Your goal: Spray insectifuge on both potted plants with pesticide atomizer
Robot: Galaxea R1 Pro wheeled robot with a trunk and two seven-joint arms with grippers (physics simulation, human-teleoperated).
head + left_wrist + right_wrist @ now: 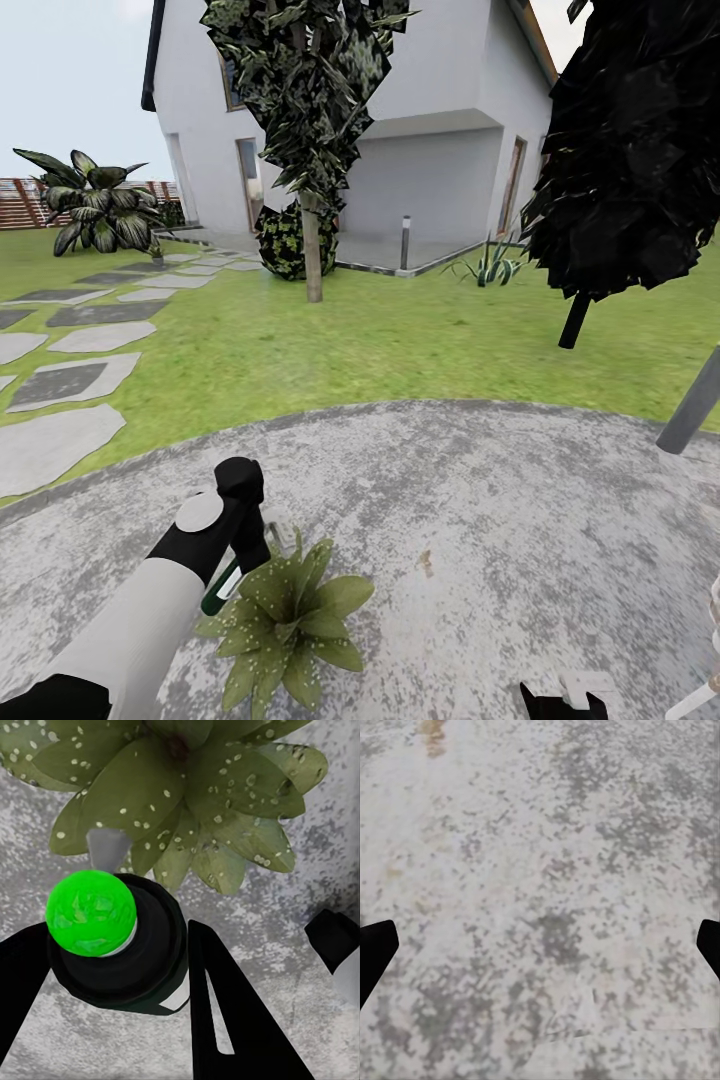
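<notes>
One potted plant [290,620], a low rosette of pointed green leaves flecked with white, sits on the grey paved circle [480,520] near my base. My left gripper [238,572] hangs just left of it and is shut on the pesticide atomizer [222,592], a slim dark bottle with a pale label. In the left wrist view the atomizer [146,952] shows its bright green dot, held between the black fingers [225,1020], with its grey nozzle towards the plant [187,795]. My right gripper [540,945] is open over bare paving, nothing between its fingers.
Lawn [400,340] rings the paved circle. A slanted grey pole [690,405] stands at the right edge, a dark tree [630,150] behind it, a thin trunk [313,255] ahead. Stepping stones [70,380] run left towards a striped-leaf shrub [100,205] and the white house [440,130].
</notes>
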